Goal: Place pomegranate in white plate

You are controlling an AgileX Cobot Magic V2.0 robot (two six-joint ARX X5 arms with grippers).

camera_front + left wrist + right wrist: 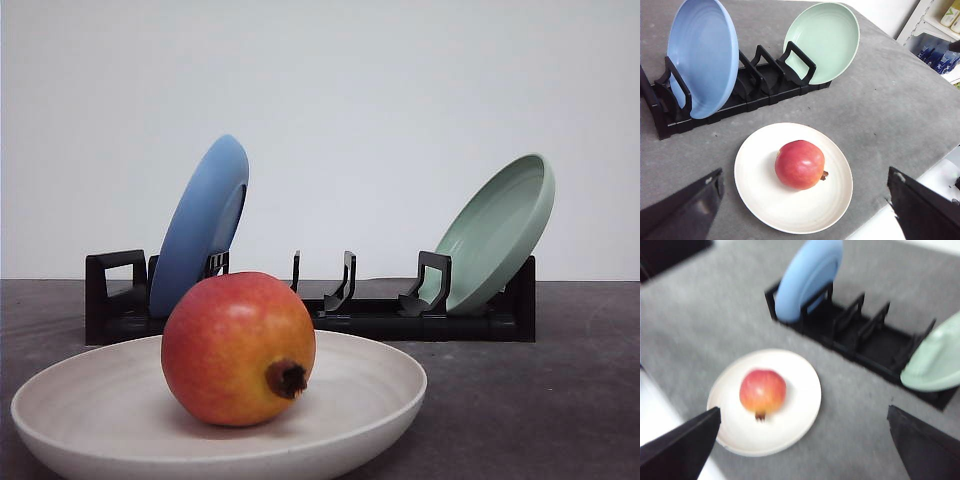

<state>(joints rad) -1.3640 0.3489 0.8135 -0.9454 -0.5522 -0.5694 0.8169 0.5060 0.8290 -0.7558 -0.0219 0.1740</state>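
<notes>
The pomegranate (238, 348), red fading to yellow-orange with a dark crown tip, rests in the middle of the white plate (60, 420) at the front of the grey table. From above, the left wrist view shows the fruit (799, 164) lying on the plate (755, 200), with my left gripper (804, 172) open high over it and its dark fingers (685, 205) spread wide. A blurred right wrist view holds the fruit (762, 391) on the plate (805, 390). My right gripper (804, 409) is open above the table with nothing between its fingers (680, 450).
Behind the plate stands a black dish rack (370, 318) with a blue plate (200, 225) leaning at its left end and a pale green plate (500, 230) at its right end. The table edge (920, 175) runs close to the white plate.
</notes>
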